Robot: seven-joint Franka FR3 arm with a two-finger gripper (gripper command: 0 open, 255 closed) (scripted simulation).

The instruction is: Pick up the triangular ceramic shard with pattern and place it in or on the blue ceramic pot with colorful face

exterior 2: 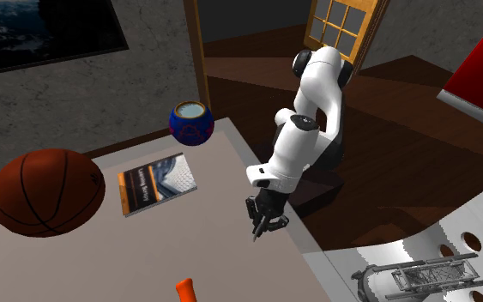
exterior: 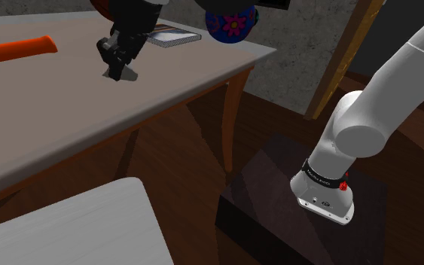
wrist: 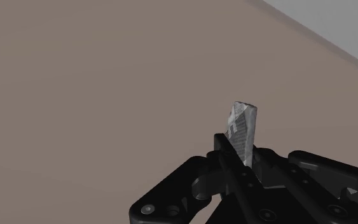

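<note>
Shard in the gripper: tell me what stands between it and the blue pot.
Nothing upright does. The shard is clasped in the gripper above the tabletop. A book lies flat close beside the line to the blue pot, probably low enough to pass over. The basketball sits well aside.

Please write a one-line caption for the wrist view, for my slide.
Black two-finger hand clasping a thin grey patterned shard over the brown-grey tabletop.

Differently angled exterior views share the table (exterior: 67,113)
</note>
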